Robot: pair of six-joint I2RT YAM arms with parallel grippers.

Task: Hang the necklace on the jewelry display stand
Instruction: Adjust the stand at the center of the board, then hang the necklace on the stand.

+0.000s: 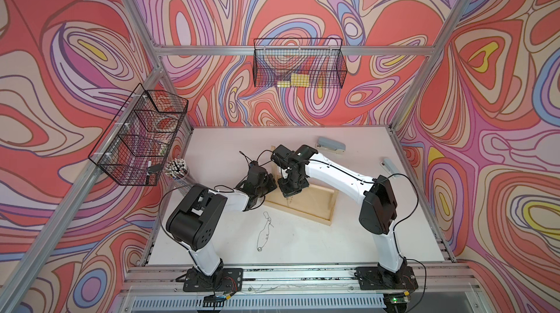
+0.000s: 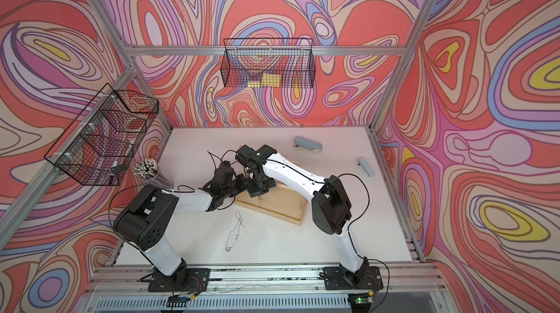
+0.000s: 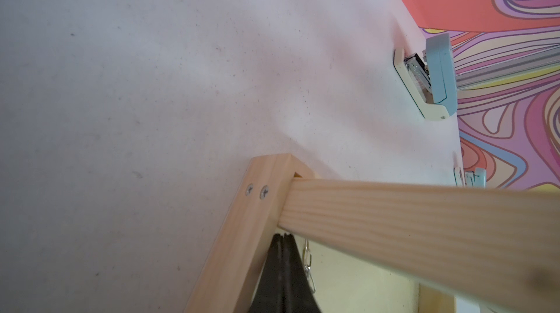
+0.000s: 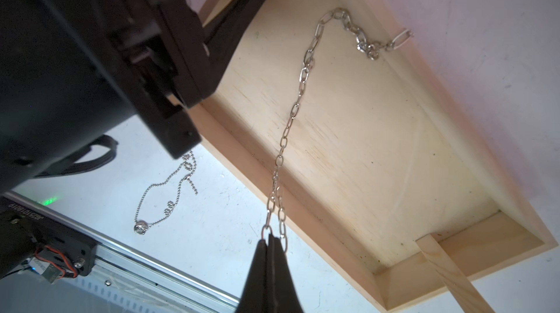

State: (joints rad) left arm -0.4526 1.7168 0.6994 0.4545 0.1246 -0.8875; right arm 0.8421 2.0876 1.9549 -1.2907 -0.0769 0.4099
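Right gripper (image 4: 270, 240) clamps the necklace (image 4: 298, 93), which trails into the tray of the jewelry display stand (image 4: 394, 151). Left gripper (image 3: 284, 240) is closed beside the stand.

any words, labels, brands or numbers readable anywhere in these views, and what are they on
None can be quoted.
White lettering on the black base plate by the rail: upside down and too blurred to read.
Small pale tag by its wires: too small to read.
Grey stapler and jewelry display stand: no markings visible.
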